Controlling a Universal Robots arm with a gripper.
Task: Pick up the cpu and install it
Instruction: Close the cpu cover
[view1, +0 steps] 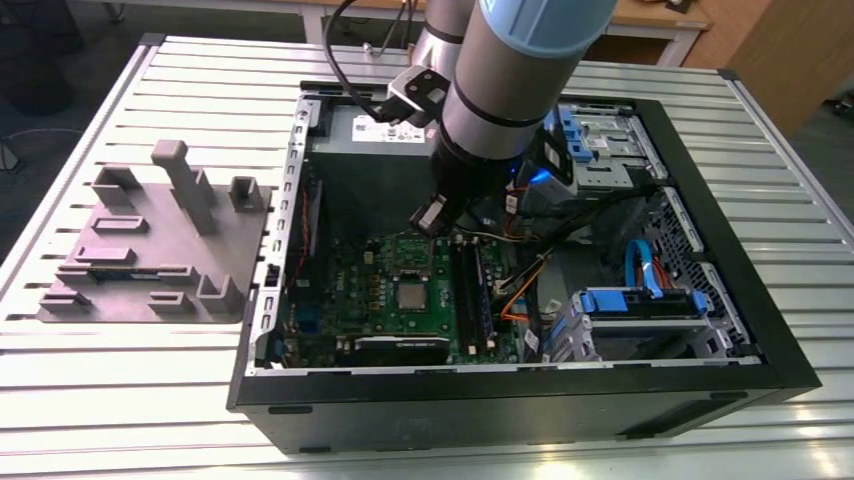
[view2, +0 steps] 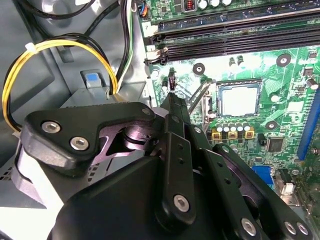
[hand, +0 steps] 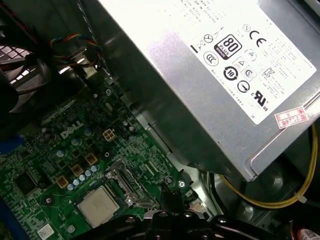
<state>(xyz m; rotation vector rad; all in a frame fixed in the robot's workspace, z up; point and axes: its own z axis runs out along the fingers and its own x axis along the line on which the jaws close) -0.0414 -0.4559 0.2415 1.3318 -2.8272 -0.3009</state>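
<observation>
Jaws clenched, empty, cpu down in its socket.
My gripper hangs inside the PC case, tips pinched together w/ nothing btwn them. The cpu lies flat on the green mobo, just near-side of my tips, not touching. Grey tray sits outside, at the exterior view's left.

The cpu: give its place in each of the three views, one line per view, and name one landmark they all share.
Exterior view: the cpu lies inside the open case, mid-board, to the exterior view's left of the black memory slots.
Second wrist view: the cpu sits in its square socket frame, beside the memory slots.
First wrist view: the cpu lies next to a row of small round capacitors.
Shared landmark: the green motherboard.
</observation>
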